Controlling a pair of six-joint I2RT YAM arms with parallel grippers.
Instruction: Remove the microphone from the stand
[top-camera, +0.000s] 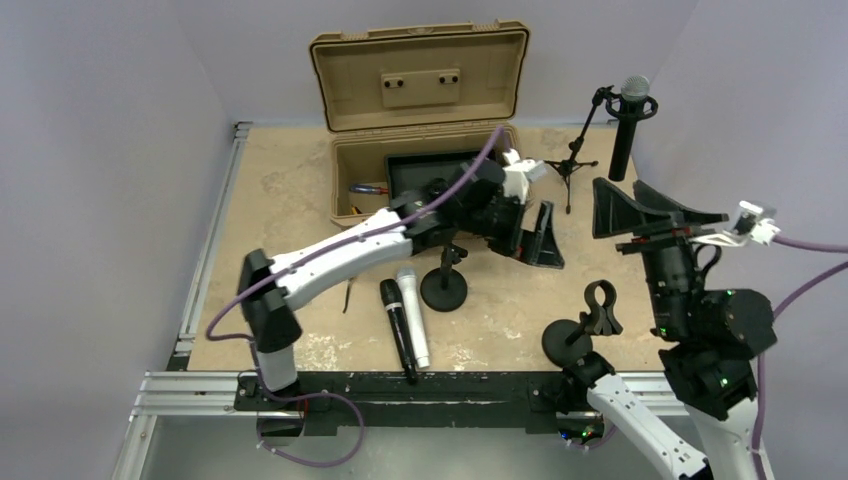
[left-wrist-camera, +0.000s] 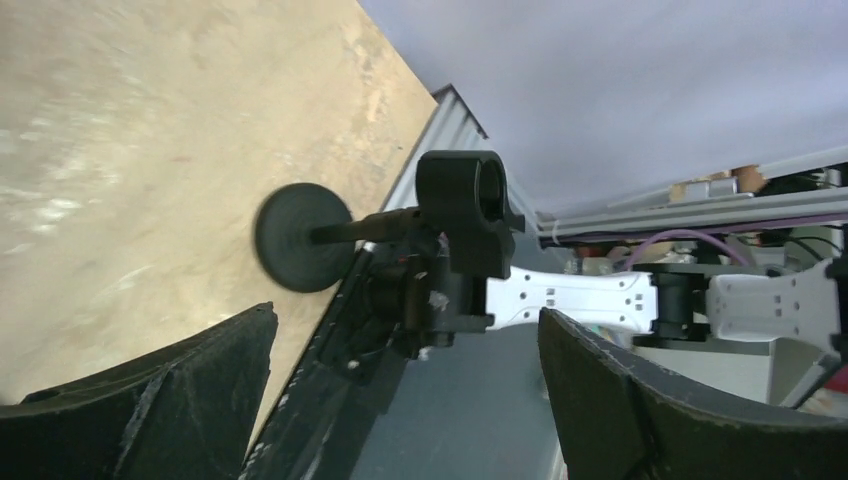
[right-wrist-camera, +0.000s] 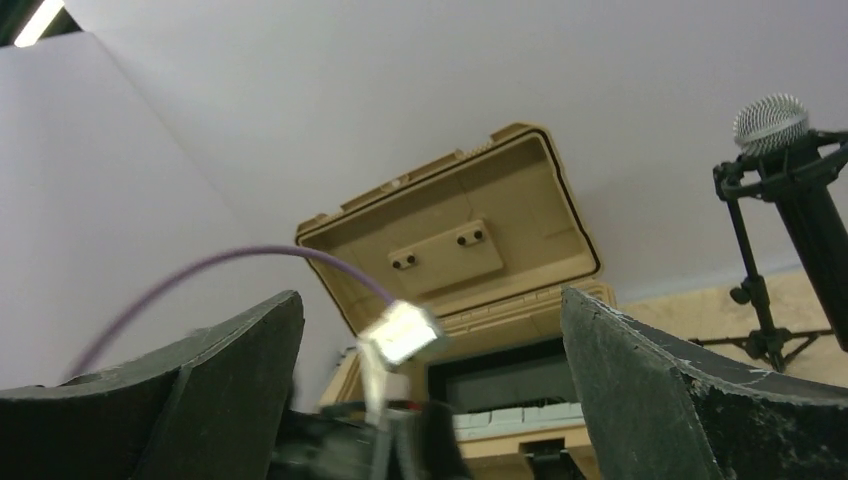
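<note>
We find the microphone seated in the clip of the tripod stand, its mesh head uppermost. It is at about 1 o'clock on the table, near the far edge and close beside the right wall. That leaves it little room on its 3 o'clock side.

The right gripper hangs at 6 o'clock from the microphone and apart from it. Its fingers are spread wide with nothing between them. In its wrist view the microphone stands past the right-hand finger, at the frame's 2 o'clock edge. Bare tabletop lies between this gripper and the tripod's feet.

The left gripper is likewise spread wide and holds nothing. It hovers over the middle of the table, just off the front right corner of the open tan case, at about 8 o'clock from the tripod's feet.

A round-base stand sits partly under the left arm. At 6 o'clock, running to the near edge, a black handheld mic and a white handheld mic lie side by side, touching. At 5 o'clock a second round stand with a bare clip sits by the near edge, close to the right arm's base.
</note>
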